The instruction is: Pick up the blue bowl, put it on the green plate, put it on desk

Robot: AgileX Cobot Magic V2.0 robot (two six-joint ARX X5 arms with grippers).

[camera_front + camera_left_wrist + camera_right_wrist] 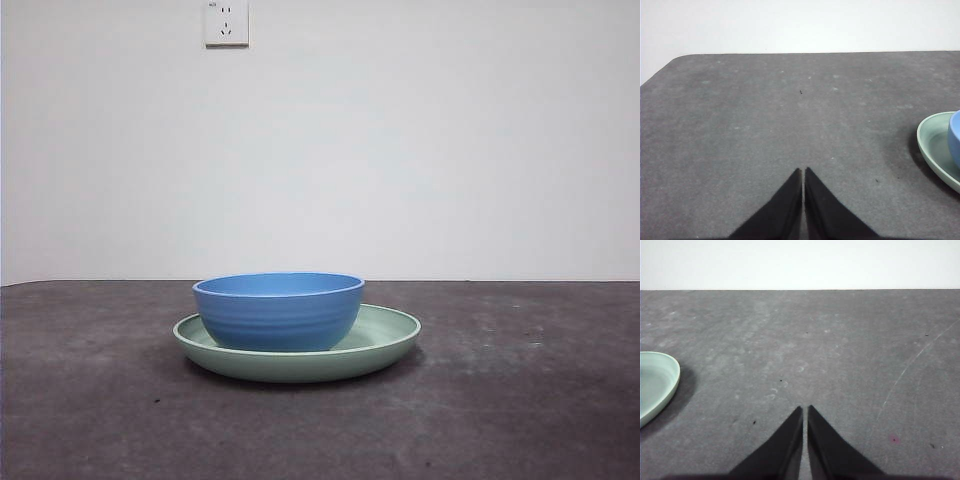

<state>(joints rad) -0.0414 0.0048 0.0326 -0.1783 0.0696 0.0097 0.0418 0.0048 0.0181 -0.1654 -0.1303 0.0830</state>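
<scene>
The blue bowl (278, 310) stands upright inside the green plate (390, 335), a little left of the plate's middle, on the dark grey desk (520, 410). In the left wrist view a slice of the plate (935, 147) and the bowl's edge (955, 137) show at the side. The right wrist view catches only the plate's rim (657, 382). My left gripper (803, 172) is shut over bare desk, well apart from the plate. My right gripper (805, 410) is shut too, over bare desk on the plate's other side. Neither arm shows in the front view.
A white wall with a power socket (226, 22) runs behind the desk. The desk's far edge and a rounded corner (677, 57) show in the left wrist view. A thin pale scratch (910, 365) marks the desk near the right gripper.
</scene>
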